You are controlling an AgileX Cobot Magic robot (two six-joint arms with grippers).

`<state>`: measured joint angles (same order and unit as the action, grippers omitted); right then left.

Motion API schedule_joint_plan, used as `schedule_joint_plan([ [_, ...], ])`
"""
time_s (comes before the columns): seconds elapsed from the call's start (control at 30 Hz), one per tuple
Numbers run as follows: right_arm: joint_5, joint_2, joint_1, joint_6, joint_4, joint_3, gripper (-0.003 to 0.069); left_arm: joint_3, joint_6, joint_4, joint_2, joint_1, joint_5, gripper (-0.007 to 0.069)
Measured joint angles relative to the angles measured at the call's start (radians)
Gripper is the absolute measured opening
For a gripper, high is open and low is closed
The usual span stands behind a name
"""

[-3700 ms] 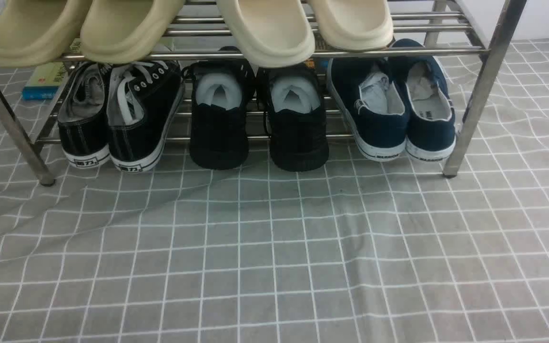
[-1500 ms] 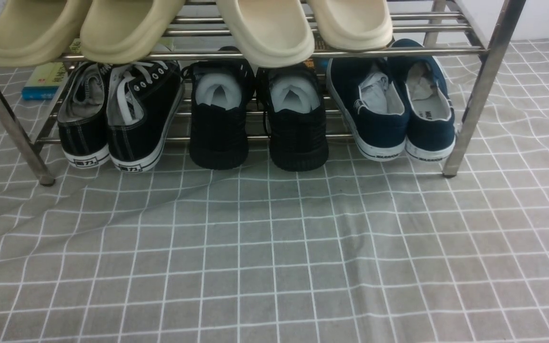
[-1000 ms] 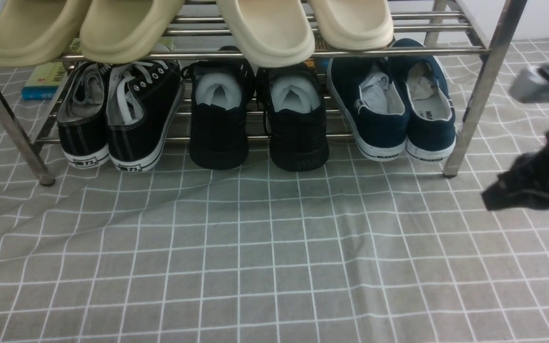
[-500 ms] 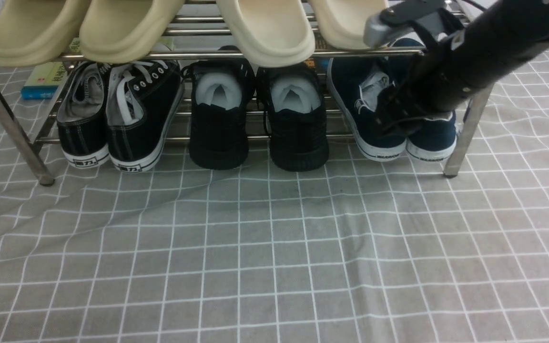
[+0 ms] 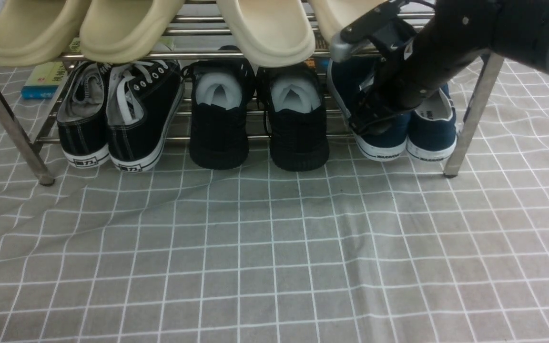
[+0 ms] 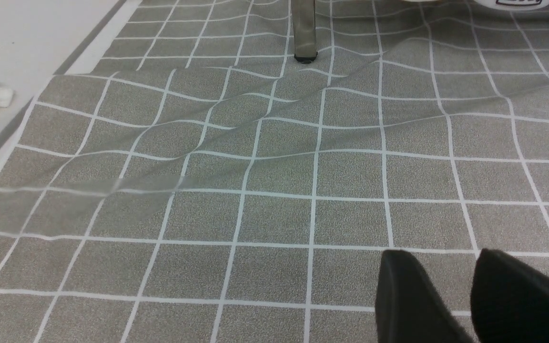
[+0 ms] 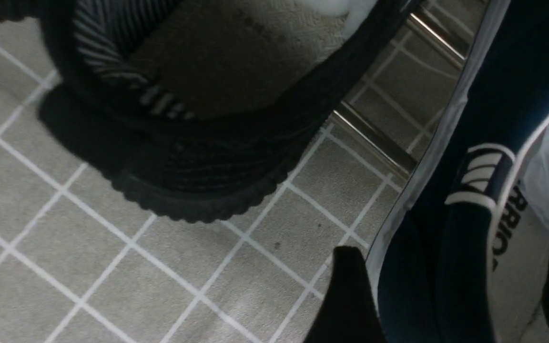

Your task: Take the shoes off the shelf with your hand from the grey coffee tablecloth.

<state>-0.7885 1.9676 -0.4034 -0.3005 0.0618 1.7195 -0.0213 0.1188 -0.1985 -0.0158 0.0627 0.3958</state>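
Shiny steel shelf [image 5: 474,109], navy canvas shoes [image 5: 431,135], matt woven tablecloth [image 5: 274,247].

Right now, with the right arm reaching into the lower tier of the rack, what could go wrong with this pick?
1. The open right end effector straddles one side wall of the left navy shoe; soft canvas may fold or slip.
2. The arm sits just under the shelf rail and beige slipper; lifting could knock them.
3. The outer finger may nudge the black sneaker.

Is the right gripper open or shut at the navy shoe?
Open. The fingers of the right gripper stand wide apart, with the side wall of the navy shoe between them.
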Motion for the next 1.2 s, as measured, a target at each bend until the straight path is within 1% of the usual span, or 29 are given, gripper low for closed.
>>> schedule_joint_plan([
  [0.1, 0.013, 0.018, 0.0, 0.0, -0.007, 0.0, 0.048, 0.0, 0.0, 0.0, 0.0, 0.0, 0.0, 0.0242],
  [0.2, 0.031, 0.03, 0.0, 0.0, -0.008, 0.001, 0.0319, 0.0, 0.0, 0.0, 0.0, 0.0, 0.0, 0.0242],
  [0.23, 0.031, 0.03, 0.0, 0.0, -0.008, 0.002, 0.0234, 0.0, 0.0, 0.0, 0.0, 0.0, 0.0, 0.0242],
  [0.27, 0.03, 0.03, 0.0, 0.0, -0.008, 0.002, 0.0219, 0.0, 0.0, 0.0, 0.0, 0.0, 0.0, 0.0242],
  [0.3, 0.03, 0.03, 0.0, 0.0, -0.008, 0.002, 0.016, 0.0, 0.0, 0.0, 0.0, 0.0, 0.0, 0.0242],
  [0.33, 0.026, 0.029, 0.0, 0.0, -0.008, 0.002, 0.0062, 0.0, 0.0, 0.0, 0.0, 0.0, 0.0, 0.0242],
  [0.4, 0.006, 0.021, 0.0, 0.0, -0.007, 0.002, 0.0038, 0.0, 0.0, 0.0, 0.0, 0.0, 0.0, 0.0242],
  [0.43, 0.006, 0.021, 0.0, 0.0, -0.007, 0.002, 0.0038, 0.0, 0.0, 0.0, 0.0, 0.0, 0.0, 0.0242],
  [0.67, -0.171, -0.081, 0.0, 0.0, 0.005, 0.001, 0.0041, 0.0, 0.0, 0.0, 0.0, 0.0, 0.0, 0.0242],
  [0.7, -0.171, -0.081, 0.0, 0.0, 0.006, 0.001, 0.0041, 0.0, 0.0, 0.0, 0.0, 0.0, 0.0, 0.0242],
  [0.87, -0.239, -0.175, -0.012, 0.0, 0.007, 0.0, 0.0041, 0.0, 0.0, 0.0, 0.0, 0.0, 0.0, 0.0242],
  [0.93, -0.294, -0.238, -0.02, 0.0, 0.016, 0.0, 0.0041, 0.0, 0.0, 0.0, 0.0, 0.0, 0.0, 0.0242],
  [1.0, -0.378, -0.294, -0.027, 0.006, 0.036, 0.0, 0.0041, 0.0, 0.0, 0.0, 0.0, 0.0, 0.0, 0.0242],
  [1.03, -0.391, -0.294, -0.027, 0.007, 0.038, 0.0, 0.0041, 0.0, 0.0, 0.0, 0.0, 0.0, 0.0, 0.0242],
  [1.1, -0.453, -0.371, -0.03, 0.028, 0.061, 0.0, 0.0041, 0.0, 0.0, 0.0, 0.0, 0.0, 0.0, 0.0242],
  [1.2, -0.479, -0.431, -0.03, 0.062, 0.065, -0.001, 0.0041, 0.0, 0.0, 0.0, 0.0, 0.0, 0.0, 0.0242],
])
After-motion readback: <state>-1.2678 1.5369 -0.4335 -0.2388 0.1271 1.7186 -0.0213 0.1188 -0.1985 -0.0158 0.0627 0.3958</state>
